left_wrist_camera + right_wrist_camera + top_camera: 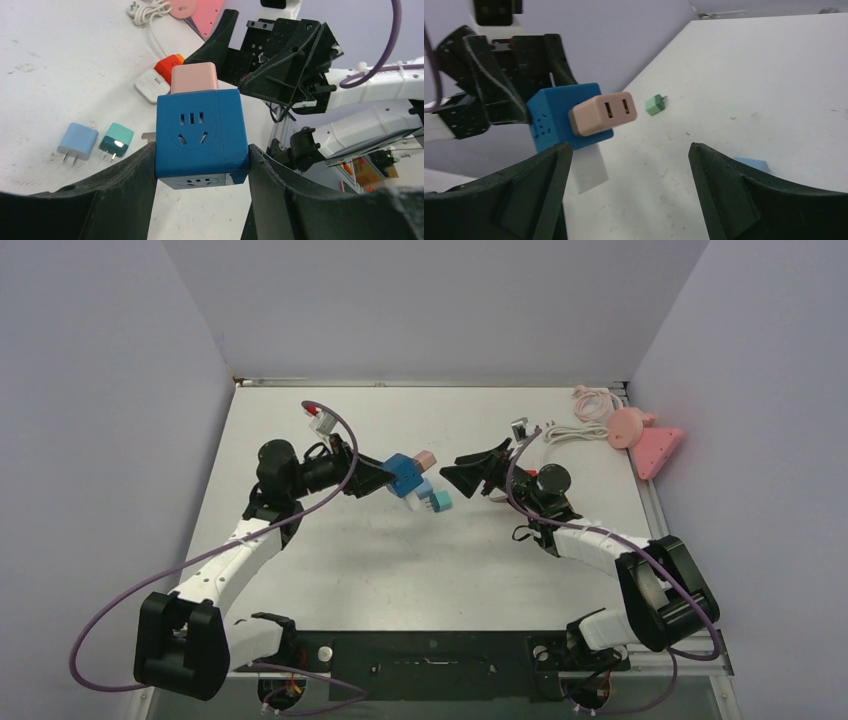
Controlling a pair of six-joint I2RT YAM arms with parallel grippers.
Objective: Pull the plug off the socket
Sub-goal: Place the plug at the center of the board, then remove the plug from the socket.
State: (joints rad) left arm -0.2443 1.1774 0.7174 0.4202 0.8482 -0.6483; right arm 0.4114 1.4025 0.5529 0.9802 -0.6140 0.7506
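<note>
So that its seated pink plug (603,114) faces the right gripper (629,149), whose jaws stand apart nearby, the blue cube socket (197,130) is clamped above the surface (400,560) by the left gripper (202,165)

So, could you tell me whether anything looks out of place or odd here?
Nothing damaged or spilled. A light blue plug and a teal plug lie loose on the table, while the pink plug still sits in the blue socket cube gripped by the left tool.
</note>
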